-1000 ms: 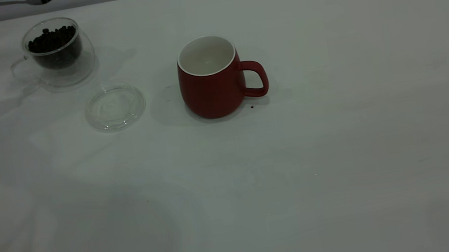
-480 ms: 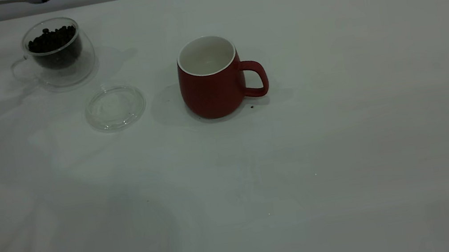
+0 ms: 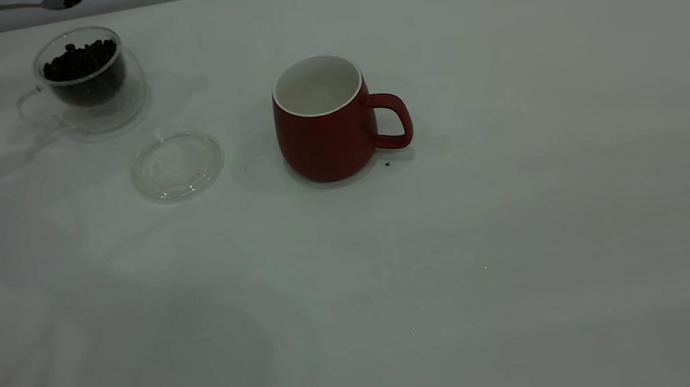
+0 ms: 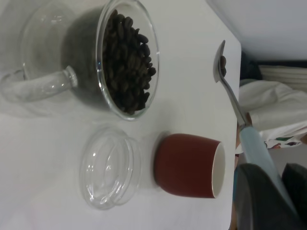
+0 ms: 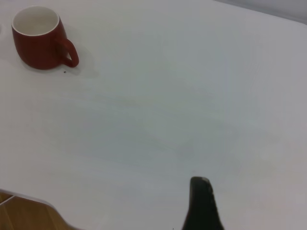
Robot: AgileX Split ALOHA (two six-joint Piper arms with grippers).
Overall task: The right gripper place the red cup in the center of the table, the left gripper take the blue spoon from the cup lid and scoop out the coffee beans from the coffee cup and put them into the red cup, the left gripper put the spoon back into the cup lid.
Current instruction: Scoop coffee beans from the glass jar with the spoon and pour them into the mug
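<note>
Seven items, listed nearest the exterior cam first.

1. Table (image 3: pixel 533 247): white top; near half carries nothing.
2. Red cup (image 3: pixel 323 121): upright at approx. mid-table, mouth up, loop handle twd the view's right. Inside white, no beans seen. Judged: placing step done, cup parked where a scoop can reach it.
3. Cup lid (image 3: pixel 176 165): flat on table, between red cup and coffee cup, apart from both. No spoon on it; judged kept free as the spoon's return spot.
4. Coffee cup (image 3: pixel 84 79): upright, far-left area, clear handle twd the view's left. Coffee beans (image 3: pixel 81 59) heaped close to the rim.
5. Blue spoon (image 3: pixel 21 4): in the air at the far-left edge, beyond the coffee cup. Long axis runs across the view, approx. level; bowl twd the right, pale handle twd the left. Dark load in the bowl, prob. beans; judged held level, bowl up, so nothing spills en route to the red cup.
6. Left gripper (image 4: pixel 266 199): far-left, clamped on the handle end of the spoon, per left wrist cam.
7. Right gripper (image 5: pixel 201 201): off to the right side, well apart from the red cup, over bare table. Holds nothing visible; wide or narrow can't be told. Judged idle, clear of the left arm's path.
</note>
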